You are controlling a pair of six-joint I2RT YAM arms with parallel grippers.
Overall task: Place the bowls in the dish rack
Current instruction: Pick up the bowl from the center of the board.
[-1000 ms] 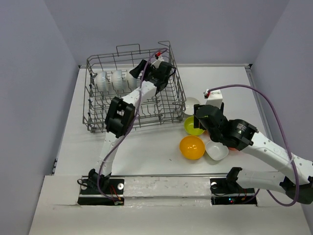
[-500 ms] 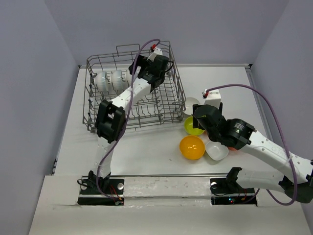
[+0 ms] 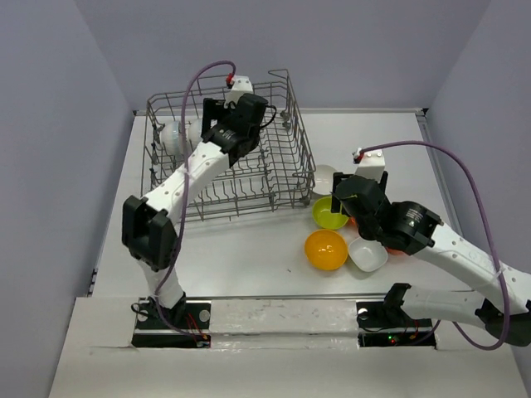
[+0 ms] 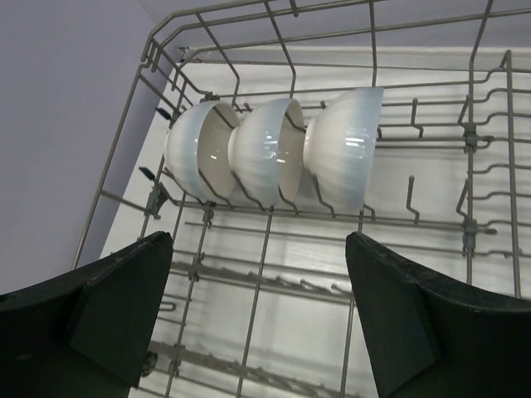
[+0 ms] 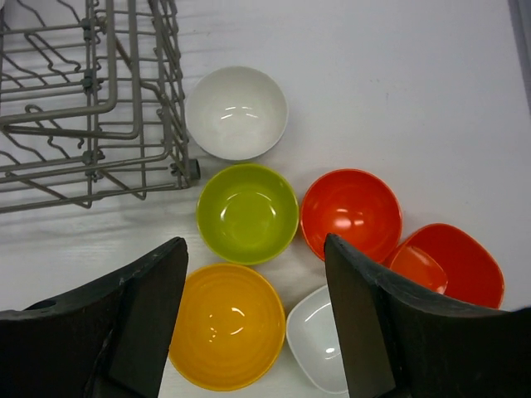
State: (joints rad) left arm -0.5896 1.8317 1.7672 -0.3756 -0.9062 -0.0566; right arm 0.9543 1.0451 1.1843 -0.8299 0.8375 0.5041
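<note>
In dish rack (image 3: 249, 186): three white bowls (image 4: 270, 153) (on edge).

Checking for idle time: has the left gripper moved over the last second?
Yes. The left gripper shifted left across the dish rack, toward its far-left corner.

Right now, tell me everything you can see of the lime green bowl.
The lime green bowl is round, glossy, plastic-looking and empty, standing upright on the white table just outside the dish rack's corner. A white bowl lies beyond it, a red-orange bowl to its right, an orange-yellow bowl nearer. The right arm's open fingers hover above, not touching it.
</note>
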